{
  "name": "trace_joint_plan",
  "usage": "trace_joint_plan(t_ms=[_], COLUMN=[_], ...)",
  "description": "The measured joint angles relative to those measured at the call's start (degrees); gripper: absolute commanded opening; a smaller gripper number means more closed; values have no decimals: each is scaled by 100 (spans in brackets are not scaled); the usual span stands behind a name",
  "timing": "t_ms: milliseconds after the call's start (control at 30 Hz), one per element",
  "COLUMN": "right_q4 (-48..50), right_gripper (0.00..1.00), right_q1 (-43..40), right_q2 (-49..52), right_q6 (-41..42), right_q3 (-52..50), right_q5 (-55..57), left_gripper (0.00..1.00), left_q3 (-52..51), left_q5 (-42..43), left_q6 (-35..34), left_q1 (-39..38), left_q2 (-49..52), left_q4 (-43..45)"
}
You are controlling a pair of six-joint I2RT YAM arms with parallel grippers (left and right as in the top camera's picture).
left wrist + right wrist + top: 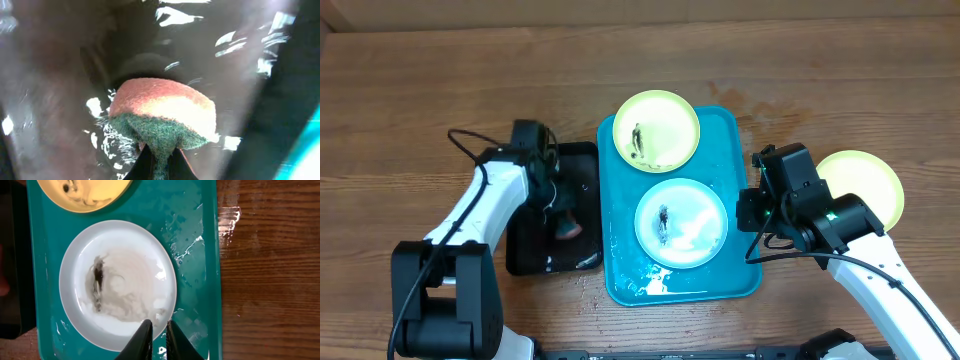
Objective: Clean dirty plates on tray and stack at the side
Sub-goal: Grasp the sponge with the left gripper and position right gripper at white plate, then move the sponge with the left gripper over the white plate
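Right gripper [160, 341] at near rim of white plate [117, 285], fingers nearly together; grip on rim unclear. Plate lay on blue tray [720, 135], to that gripper's left. Left gripper [160, 165] pinched sponge [162, 112] over black tray [532, 255], just beyond blue tray's other side.

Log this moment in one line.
left fingers: shut on sponge, over black tray | right fingers: straddling white plate rim, on turquoise tray
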Motion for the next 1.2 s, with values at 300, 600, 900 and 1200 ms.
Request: trace_joint_plan(t_ms=[300, 600, 900, 1200], right_q4=[-15, -20, -31, 70], right_gripper=[12, 12, 24, 49], right_q1=[0, 0, 0, 0], right_q2=[0, 0, 0, 330], right_q6=[0, 2, 48, 564], right_q3=[0, 0, 0, 2], right_q5=[-4, -2, 33, 619], left_gripper=[52, 36, 4, 4], left_q3=[-42, -166, -992, -511], left_q5=[37, -35, -455, -612], left_q6=[354, 345, 9, -219], left_q1=[-240, -304, -728, -673], left_q2=[-22, -22, -153, -197], left_q4=[52, 208, 1294, -96])
